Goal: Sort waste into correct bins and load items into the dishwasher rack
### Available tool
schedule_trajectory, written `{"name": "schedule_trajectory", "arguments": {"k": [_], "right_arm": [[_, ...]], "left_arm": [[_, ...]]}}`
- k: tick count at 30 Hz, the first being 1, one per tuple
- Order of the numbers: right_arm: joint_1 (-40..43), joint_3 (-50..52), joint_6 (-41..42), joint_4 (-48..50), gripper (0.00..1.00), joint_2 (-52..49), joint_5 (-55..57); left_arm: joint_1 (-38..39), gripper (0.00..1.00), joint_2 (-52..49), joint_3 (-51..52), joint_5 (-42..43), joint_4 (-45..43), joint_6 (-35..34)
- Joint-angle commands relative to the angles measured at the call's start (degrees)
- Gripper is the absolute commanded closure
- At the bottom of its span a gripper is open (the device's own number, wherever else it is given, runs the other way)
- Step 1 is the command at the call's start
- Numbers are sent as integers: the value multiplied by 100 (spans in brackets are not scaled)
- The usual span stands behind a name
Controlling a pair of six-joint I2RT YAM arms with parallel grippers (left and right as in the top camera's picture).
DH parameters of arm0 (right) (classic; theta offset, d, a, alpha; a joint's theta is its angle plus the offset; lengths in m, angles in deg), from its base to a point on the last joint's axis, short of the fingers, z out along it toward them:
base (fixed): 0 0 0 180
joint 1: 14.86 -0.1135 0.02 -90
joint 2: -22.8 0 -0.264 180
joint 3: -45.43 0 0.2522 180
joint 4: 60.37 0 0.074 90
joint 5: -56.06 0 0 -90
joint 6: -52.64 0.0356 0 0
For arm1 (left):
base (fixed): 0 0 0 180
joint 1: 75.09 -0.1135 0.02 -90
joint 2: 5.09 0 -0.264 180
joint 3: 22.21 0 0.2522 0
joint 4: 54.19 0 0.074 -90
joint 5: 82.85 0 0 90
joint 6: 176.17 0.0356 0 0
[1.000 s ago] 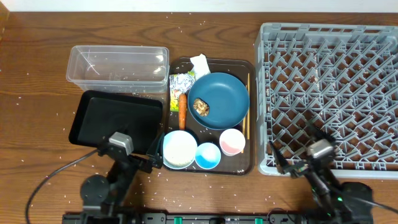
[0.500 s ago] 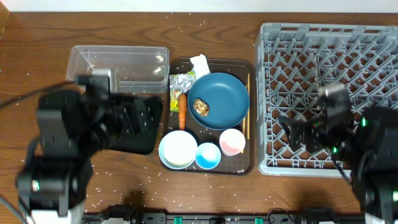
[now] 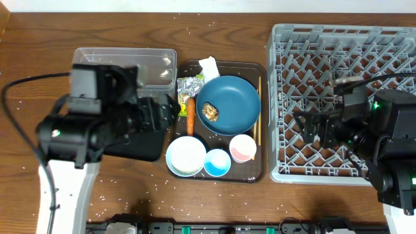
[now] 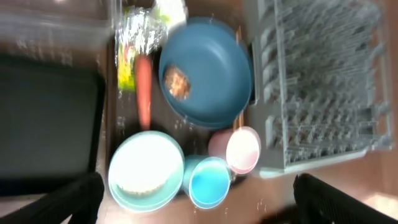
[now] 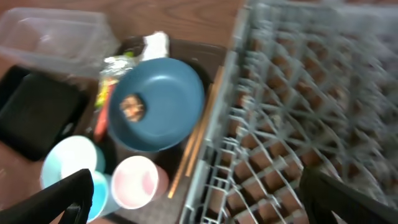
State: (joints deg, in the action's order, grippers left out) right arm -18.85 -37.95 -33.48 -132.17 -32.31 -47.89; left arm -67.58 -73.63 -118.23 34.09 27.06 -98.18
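Both arms are up over the table [image 3: 39, 39] and neither holds anything.

Left gripper [image 3: 162, 114]: jaws wide, hanging over the right edge of the black tray [image 3: 140, 148], just beside the brown serving tray [image 3: 259, 174]. The arm hides most of the black tray and part of the clear tub [image 3: 156, 62] behind it.

Right gripper [image 3: 311, 127]: jaws wide, over the left part of the dishwasher rack [image 3: 338, 52]. No dishes in the rack.

Everything else sits on the serving tray:
- large blue bowl [image 3: 231, 101] in the middle, brown food lump [image 3: 210, 112] inside it
- carrot [image 3: 190, 116] just left of the bowl, wrapper [image 3: 188, 86] above the carrot, tissue [image 3: 208, 66] at the far edge
- white bowl [image 3: 186, 155], small light-blue bowl [image 3: 217, 162] and pink cup [image 3: 242, 147] in a row along the near edge
- chopsticks [image 3: 258, 110] lying along the right side, next to the rack

There are white specks across the table, probably rice grains [image 3: 97, 195], but they're too small to confirm. Both wrist views are blurred.
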Motion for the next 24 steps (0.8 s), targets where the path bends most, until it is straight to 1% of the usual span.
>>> {"name": "schedule_trajectory", "arguments": {"k": [1,3,7,10,11,13,16,17,19,22,24], "right_arm": [[-4,-125,1093,-127,1,13,1338],[-4,-125,1532,-275,1,11,1722],[-4,-125,2367,-629,1,-17,2138],[-4,-125,2505,-763,1,-42,2164],[-4,-125,2503,-776,1,-46,2164],[-4,-125,2474,-798,1,-46,2166],[-4,-122,2476,-879,1,-46,2166],[-4,-125,2476,-909,1,-46,2166],[-4,-122,2474,-929,1,-46,2168],[-4,-125,2474,-938,1,-46,2166],[-4,-122,2474,-970,1,-46,2166]], "left_arm": [[529,2,-247,68,-1025,345,-33],[949,0,-424,282,-1408,498,-33],[1755,2,-761,743,-1462,232,-42],[2210,2,-984,1003,-1462,-107,-81],[2376,5,-1071,1119,-1495,-234,-79],[2625,14,-1226,1311,-1784,-363,-197],[2859,20,-1467,1462,-2452,-389,-487],[2887,21,-1530,1467,-2463,-435,-487],[2949,26,-1661,1467,-2286,-581,-483],[3112,39,-1875,1502,-2142,-835,-481],[3241,45,-2035,1561,-2144,-999,-483]]}}
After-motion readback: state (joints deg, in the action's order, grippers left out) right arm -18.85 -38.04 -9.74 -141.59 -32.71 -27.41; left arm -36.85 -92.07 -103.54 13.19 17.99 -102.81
